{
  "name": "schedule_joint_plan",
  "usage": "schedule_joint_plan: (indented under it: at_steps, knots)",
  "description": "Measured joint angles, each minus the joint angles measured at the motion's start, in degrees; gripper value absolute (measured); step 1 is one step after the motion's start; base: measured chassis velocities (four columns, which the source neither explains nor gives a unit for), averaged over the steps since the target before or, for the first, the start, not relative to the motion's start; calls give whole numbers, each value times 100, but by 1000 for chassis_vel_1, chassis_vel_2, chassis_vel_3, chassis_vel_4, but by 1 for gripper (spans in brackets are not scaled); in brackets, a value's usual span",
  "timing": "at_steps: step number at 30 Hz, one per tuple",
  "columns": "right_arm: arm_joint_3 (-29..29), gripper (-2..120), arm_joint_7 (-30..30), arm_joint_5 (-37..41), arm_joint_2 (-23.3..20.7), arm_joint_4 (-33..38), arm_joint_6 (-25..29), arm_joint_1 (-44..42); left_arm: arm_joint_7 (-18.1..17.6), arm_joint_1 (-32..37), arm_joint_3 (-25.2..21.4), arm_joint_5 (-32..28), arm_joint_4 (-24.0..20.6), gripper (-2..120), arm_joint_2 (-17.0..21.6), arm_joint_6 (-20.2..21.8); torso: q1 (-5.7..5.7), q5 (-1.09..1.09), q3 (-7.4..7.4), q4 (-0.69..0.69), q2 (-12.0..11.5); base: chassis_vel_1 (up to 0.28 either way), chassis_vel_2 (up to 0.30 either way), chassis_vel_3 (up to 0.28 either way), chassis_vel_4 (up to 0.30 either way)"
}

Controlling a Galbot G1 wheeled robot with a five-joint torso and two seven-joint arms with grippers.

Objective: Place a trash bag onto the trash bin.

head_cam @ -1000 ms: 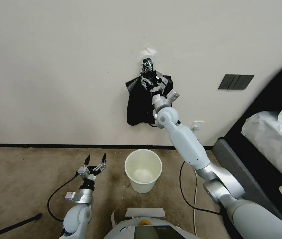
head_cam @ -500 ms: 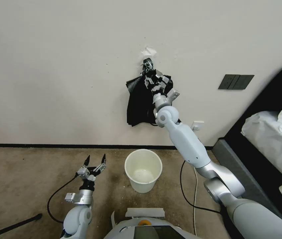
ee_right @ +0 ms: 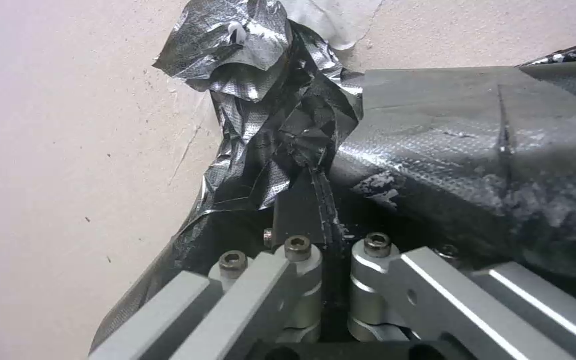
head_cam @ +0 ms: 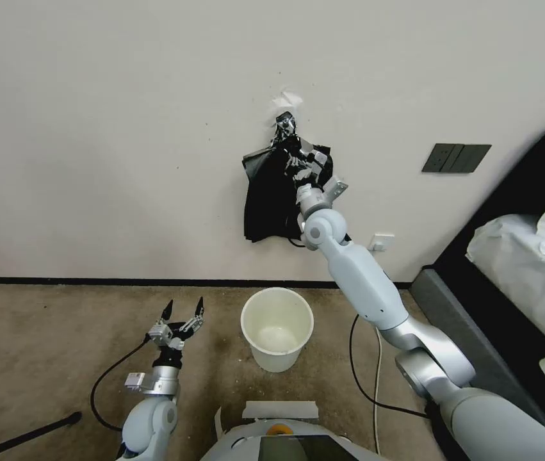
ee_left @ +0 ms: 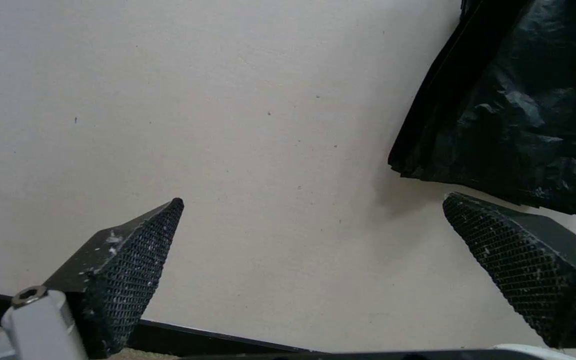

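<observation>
The trash bag (head_cam: 266, 198) hangs flat against the wall (head_cam: 125, 128), a crinkly black sheet hung by its bunched, shiny top on a small white hook, well above the floor and above the trash bin (head_cam: 277, 328). In the right wrist view the bag's top is bunched and creased against the wall, with the black plastic (ee_right: 448, 150) spreading out beneath it. The right end effector (head_cam: 299, 161) is raised to the bag's upper part, just below the bunched top; its fingers are brought together on a thin fold of the black plastic, which the right wrist view shows pinched between the narrow fingertips (ee_right: 301, 210). The off-white trash bin stands upright on the brown carpet (head_cam: 41, 346), close to the wall's dark skirting, its mouth open. The left end effector (head_cam: 182, 312) is held low over the carpet just beside the bin, on the robot's left, its two dark textured fingers (ee_left: 135, 255) spread wide apart and holding nothing; beyond them the left wrist view catches the lower edge of the hanging bag (ee_left: 521, 115). At the right stands a bed (head_cam: 528, 256) with white bedding, and a dark switch plate (head_cam: 456, 157) sits on the wall.
</observation>
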Motion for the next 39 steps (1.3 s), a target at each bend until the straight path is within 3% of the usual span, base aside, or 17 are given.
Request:
schedule_joint_plan:
  at_steps: [3,6,10,15,22,32,39]
  knots:
    - [-8,0,312,-56,-5,57,-311,0,-2,-1,-4,-1,9,100,0,-3,0,0,0,0,0,0,0,0,0]
    - [-20,0,695,-213,-55,183,-1112,-4,-4,-2,-5,-1,16,100,-4,-8,0,0,0,0,0,0,0,0,0]
    - [-24,0,1024,-212,-74,320,-1690,-22,-4,-3,-5,0,16,100,-17,-9,1,0,0,-1,0,0,0,0,0]
    - [-17,0,1161,-200,-78,447,-1956,-59,-4,-2,-5,1,16,100,-20,-9,0,0,0,0,0,0,0,0,0]
    - [16,0,1463,-193,-202,1256,-2714,-442,-4,-11,-18,5,16,100,2,-11,0,0,0,0,0,0,0,0,0]
    - [-17,0,1619,-251,-261,1732,-3179,-899,-11,-76,-17,3,-55,100,211,3,0,0,0,0,0,0,0,0,0]
    - [-77,0,1561,-487,-341,2058,-3299,-1421,7,-318,81,-275,-265,100,659,38,0,-1,0,0,0,0,0,0,0]
